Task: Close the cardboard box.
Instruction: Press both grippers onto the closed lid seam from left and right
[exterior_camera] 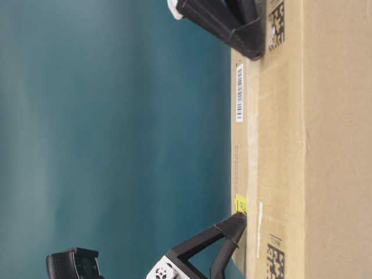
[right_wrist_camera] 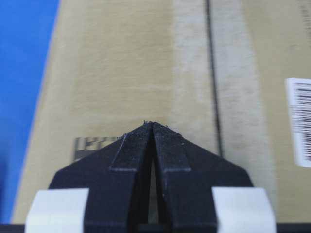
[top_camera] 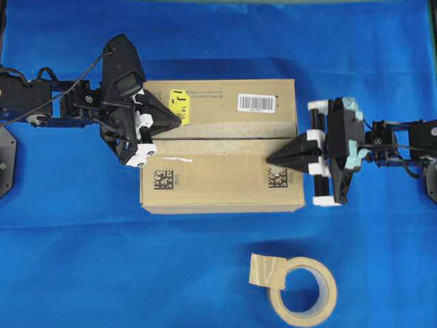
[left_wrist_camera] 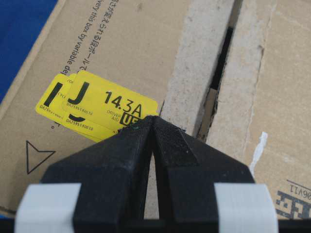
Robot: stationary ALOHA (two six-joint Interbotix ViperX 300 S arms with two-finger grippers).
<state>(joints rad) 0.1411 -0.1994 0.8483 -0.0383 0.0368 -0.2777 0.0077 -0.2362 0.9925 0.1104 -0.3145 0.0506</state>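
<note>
Overhead view shows the box [top_camera: 222, 147] lying long side left-to-right, flaps down, seam between both hands. Left hand [top_camera: 179, 117] and right hand [top_camera: 272, 159], each pressed together and empty, are at opposite ends.

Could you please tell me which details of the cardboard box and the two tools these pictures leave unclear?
- Cardboard box contents: hidden by the flaps folded flat; the seam shows only a dark slit in the left wrist view.
- Yellow sticker: its lower right part covered by the left tool; fine print too small.
- White barcode label: cut off by the right edge, blurred.
- Right tool: contact with the box cannot be confirmed.
</note>
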